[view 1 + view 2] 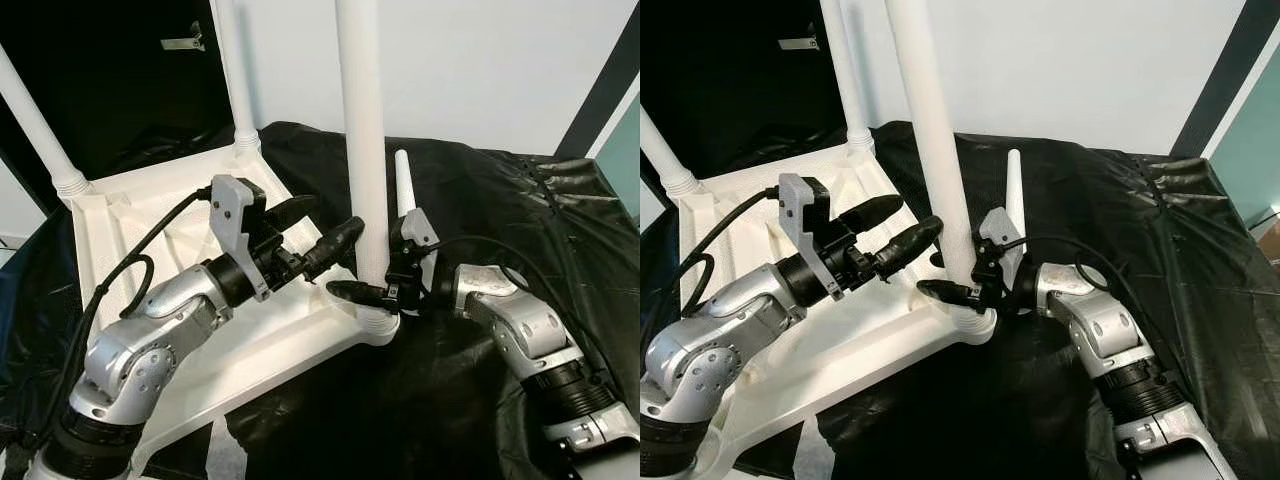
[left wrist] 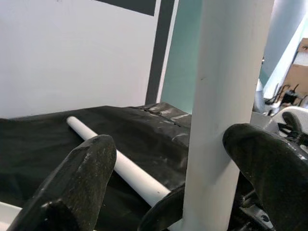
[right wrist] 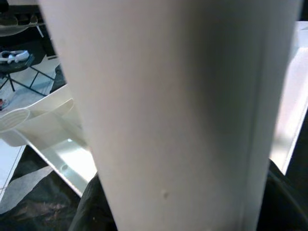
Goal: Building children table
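Observation:
The white table top (image 1: 150, 215) lies upside down on a black cloth. A white leg (image 1: 362, 150) stands upright in its near corner socket. My right gripper (image 1: 365, 287) is shut on this leg just above the socket, one finger in front and the other hidden behind. My left gripper (image 1: 318, 232) is open beside the same leg a little higher up, and in the left wrist view the leg (image 2: 226, 96) stands between its fingers (image 2: 82, 183), against one of them. Up close in the right wrist view is the same leg (image 3: 183, 120). A loose leg (image 1: 403, 185) lies on the cloth behind my right gripper.
Two more legs stand upright in the table top, one at the far left corner (image 1: 35, 125) and one at the back corner (image 1: 232, 70). The black cloth (image 1: 500, 200) stretches away to the right. A pale wall stands behind, with a dark opening at the back left.

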Tool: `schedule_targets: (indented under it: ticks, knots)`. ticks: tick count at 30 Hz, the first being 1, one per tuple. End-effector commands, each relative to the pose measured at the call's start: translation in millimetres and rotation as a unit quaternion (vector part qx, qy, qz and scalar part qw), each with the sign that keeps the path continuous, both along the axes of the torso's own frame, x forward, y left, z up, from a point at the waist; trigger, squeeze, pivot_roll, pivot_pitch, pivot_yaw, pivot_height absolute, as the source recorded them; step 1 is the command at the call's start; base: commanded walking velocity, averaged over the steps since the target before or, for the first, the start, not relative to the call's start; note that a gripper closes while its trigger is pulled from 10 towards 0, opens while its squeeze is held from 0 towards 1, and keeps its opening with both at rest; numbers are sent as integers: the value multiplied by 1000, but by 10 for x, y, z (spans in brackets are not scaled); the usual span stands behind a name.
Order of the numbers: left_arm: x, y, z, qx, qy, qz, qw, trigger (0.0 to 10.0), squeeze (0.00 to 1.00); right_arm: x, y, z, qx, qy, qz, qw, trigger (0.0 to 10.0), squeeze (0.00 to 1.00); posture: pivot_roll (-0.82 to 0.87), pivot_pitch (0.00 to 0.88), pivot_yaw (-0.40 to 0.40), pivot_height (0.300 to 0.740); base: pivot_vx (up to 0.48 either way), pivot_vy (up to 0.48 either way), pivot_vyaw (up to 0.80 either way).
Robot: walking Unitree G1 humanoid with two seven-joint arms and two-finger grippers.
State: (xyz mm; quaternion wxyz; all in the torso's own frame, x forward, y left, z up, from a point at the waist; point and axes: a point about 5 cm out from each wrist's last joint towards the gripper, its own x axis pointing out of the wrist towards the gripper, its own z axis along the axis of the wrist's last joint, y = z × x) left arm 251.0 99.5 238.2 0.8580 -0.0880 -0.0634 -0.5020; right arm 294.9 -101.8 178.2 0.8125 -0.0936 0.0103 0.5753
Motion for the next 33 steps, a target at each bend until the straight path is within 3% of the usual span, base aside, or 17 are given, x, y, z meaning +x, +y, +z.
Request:
schedule_targets:
  ticks: [1, 5, 10, 28, 29, 30, 31, 33]
  knots:
    - [-238, -107, 117, -1, -68, -217, 974, 10000, 0, -31, 82, -17, -15, 4, 29, 999, 10000, 0, 13, 0, -42, 740, 0, 0, 0]
    - [-306, -130, 206, -28, -71, -256, 964, 10000, 0, -77, 123, -46, -28, 14, 60, 998, 10000, 0, 14, 0, -43, 740, 0, 0, 0]
    - [-361, -118, 167, -12, -65, -280, 958, 10000, 0, -84, 142, -66, -33, 16, 66, 997, 10000, 0, 13, 0, -40, 740, 0, 0, 0]
    - [-301, -147, 287, -22, -70, -266, 961, 10000, 0, -199, 137, -116, -73, 33, 133, 988, 10000, 0, 18, 0, -37, 740, 0, 0, 0]
    - [-303, -135, 310, -26, -71, -268, 960, 5412, 0, -201, 132, -116, -77, 34, 137, 987, 10000, 0, 18, 0, -37, 740, 0, 0, 0]
    - [-303, -135, 310, -26, -71, -268, 960, 5412, 0, -201, 132, -116, -77, 34, 137, 987, 10000, 0, 18, 0, -37, 740, 0, 0, 0]
    - [-304, -124, 327, -30, -71, -270, 960, 3647, 0, -198, 130, -116, -79, 34, 138, 987, 10000, 0, 18, 0, -37, 740, 0, 0, 0]
    - [-304, -124, 327, -30, -71, -270, 960, 3647, 0, -198, 130, -116, -79, 34, 138, 987, 10000, 0, 18, 0, -37, 740, 0, 0, 0]
